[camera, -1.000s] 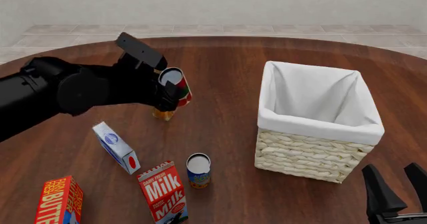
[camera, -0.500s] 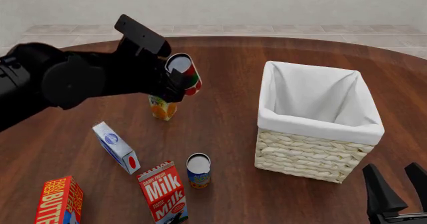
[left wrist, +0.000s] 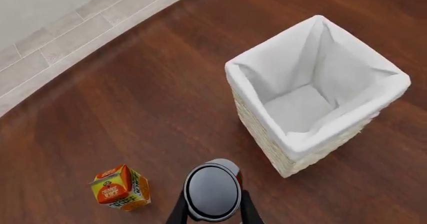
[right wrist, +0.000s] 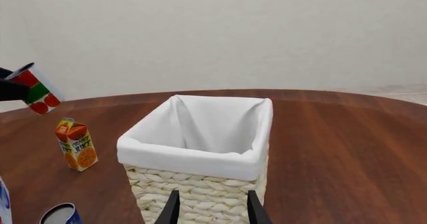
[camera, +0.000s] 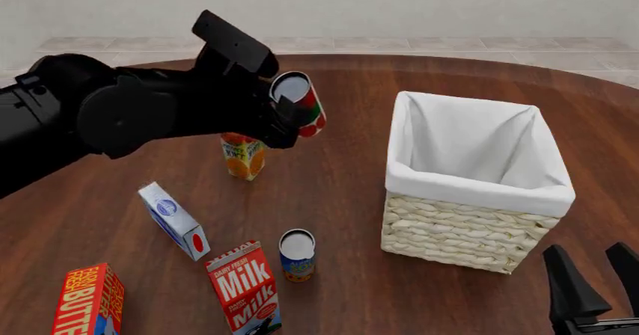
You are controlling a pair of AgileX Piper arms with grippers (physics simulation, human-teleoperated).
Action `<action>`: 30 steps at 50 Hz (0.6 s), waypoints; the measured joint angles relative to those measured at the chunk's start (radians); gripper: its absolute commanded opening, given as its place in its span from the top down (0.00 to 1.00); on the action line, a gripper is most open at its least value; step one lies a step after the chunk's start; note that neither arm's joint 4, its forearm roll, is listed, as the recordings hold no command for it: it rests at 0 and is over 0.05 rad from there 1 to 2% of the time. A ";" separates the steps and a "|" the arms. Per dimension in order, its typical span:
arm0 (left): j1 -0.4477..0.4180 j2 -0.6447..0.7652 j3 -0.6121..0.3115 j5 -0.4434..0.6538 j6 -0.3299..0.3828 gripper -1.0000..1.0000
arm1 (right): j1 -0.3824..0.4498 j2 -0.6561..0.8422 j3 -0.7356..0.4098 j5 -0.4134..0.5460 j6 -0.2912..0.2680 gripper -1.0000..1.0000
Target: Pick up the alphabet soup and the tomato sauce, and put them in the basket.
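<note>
Red tomato sauce (tilted) in left gripper, airborne

Left gripper mostly lost behind the tomato sauce and its own black arm in the front view; only two dark fingers poke out under the can in the left wrist view, cut by the edge. Right gripper cut off at the corner just past the basket. Alphabet soup in full view beside the basket. Butter box cut at the bottom edge, far from the basket.
</note>
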 measured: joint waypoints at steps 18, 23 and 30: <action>-0.040 0.030 -0.034 -0.015 -0.004 1.00 | 0.005 0.000 -0.001 -0.001 0.005 0.00; -0.049 0.037 -0.041 -0.020 -0.005 1.00 | 0.006 0.000 -0.001 -0.001 0.005 0.00; -0.066 0.049 -0.055 -0.027 -0.005 1.00 | 0.008 0.000 -0.002 -0.002 0.006 0.00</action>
